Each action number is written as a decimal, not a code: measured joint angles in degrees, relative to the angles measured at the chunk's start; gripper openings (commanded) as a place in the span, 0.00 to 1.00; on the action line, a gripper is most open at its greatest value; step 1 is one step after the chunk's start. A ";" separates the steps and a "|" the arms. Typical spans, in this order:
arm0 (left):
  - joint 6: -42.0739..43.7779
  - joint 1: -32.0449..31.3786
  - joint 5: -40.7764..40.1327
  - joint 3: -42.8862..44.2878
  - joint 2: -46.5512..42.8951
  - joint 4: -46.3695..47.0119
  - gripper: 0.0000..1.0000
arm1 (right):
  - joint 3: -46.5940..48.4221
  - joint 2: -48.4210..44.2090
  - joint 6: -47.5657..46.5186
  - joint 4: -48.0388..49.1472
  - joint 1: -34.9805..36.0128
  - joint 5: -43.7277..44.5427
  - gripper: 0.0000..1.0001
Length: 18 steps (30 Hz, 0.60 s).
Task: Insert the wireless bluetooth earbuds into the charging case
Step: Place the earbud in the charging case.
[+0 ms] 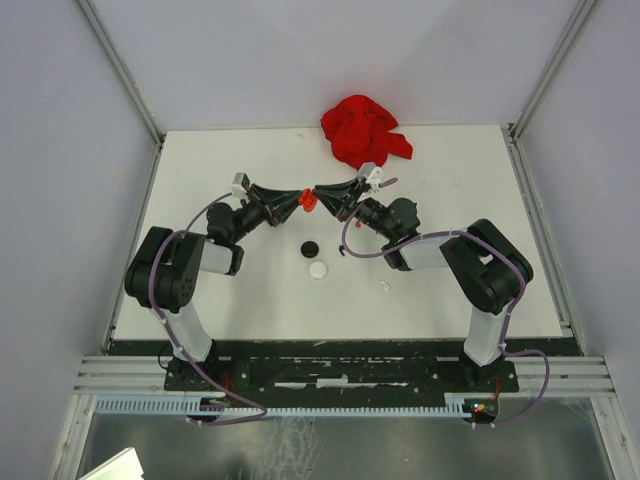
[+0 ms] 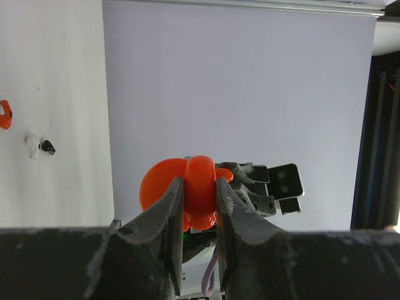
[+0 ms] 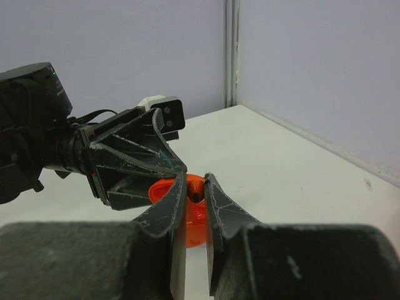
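Note:
The orange charging case [image 2: 200, 194] hangs above the table with its round lid [image 2: 156, 184] swung open, and my left gripper [image 2: 200, 182] is shut on its body. Both grippers meet at the table's middle, left gripper [image 1: 294, 198] facing right gripper [image 1: 321, 195] across the case [image 1: 308, 201]. My right gripper [image 3: 195, 182] is shut on a red earbud [image 3: 196, 192] with a dark tip, held right at the case [image 3: 195, 222]. Another orange earbud [image 2: 4, 115] and a white one with a black tip [image 2: 36, 146] lie on the table.
A black disc [image 1: 310, 248] and a white disc [image 1: 318, 269] lie just in front of the grippers. A small pale earbud [image 1: 385, 286] lies to their right. A crumpled red cloth [image 1: 362, 130] sits at the back edge. Grey walls enclose the white table [image 1: 240, 290].

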 measured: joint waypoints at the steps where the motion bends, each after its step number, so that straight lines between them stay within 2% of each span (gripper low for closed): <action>1: 0.00 -0.02 0.02 0.00 0.00 0.00 0.03 | 0.00 0.00 0.00 0.00 0.00 0.00 0.02; 18: -0.07 -0.59 0.11 0.00 0.00 0.37 0.03 | 0.00 0.00 -0.02 0.00 0.00 0.00 0.02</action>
